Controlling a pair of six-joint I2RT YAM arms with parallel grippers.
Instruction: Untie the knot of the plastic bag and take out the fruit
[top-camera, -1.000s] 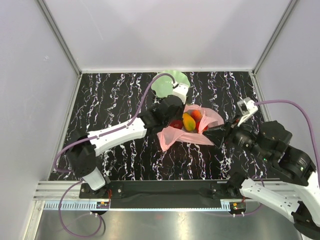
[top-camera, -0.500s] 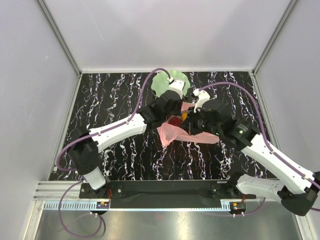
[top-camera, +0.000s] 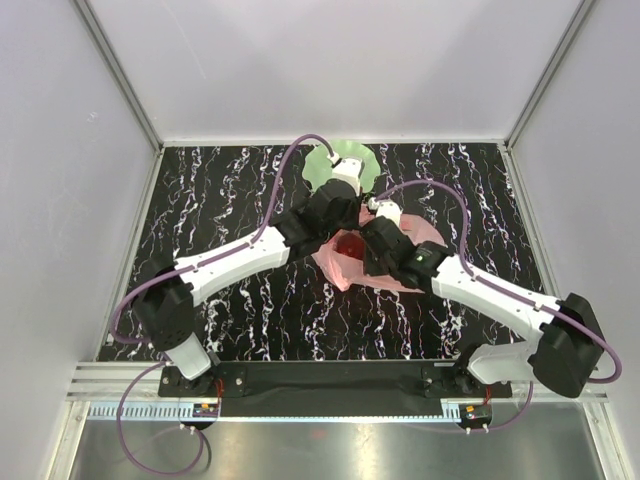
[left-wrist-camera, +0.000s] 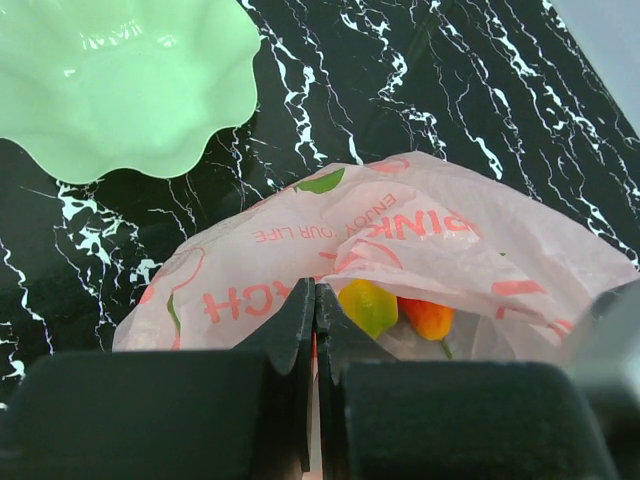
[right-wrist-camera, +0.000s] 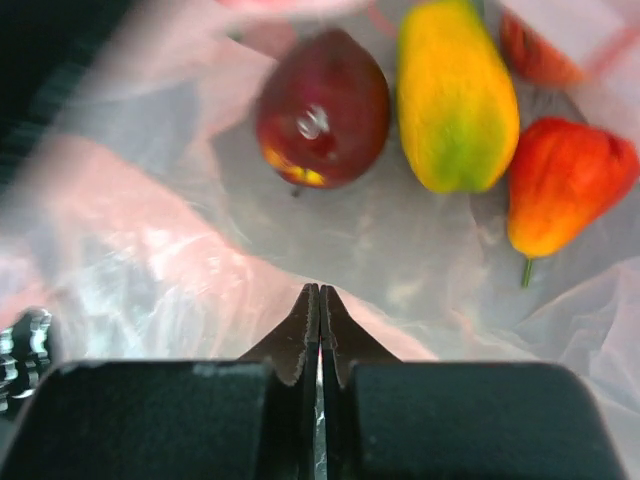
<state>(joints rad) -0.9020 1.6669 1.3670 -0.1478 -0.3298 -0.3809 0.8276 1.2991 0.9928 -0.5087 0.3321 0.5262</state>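
Black marbled table (top-camera: 220, 190), pale grey walls (top-camera: 330, 60)

Top view: bright, even overhead light, only soft shadows under the arms on the surface (top-camera: 220, 190). Left wrist: sharp beyond the left claw (left-wrist-camera: 315, 295), glare streaks on the green dish (left-wrist-camera: 120, 80) up-left of it. Right wrist: dark red fruit (right-wrist-camera: 322, 108) ahead of the right claw (right-wrist-camera: 319, 300) is crisp, with one highlight spot. Plastic bag (right-wrist-camera: 130, 230) left of that claw is smeared, maybe motion blur.
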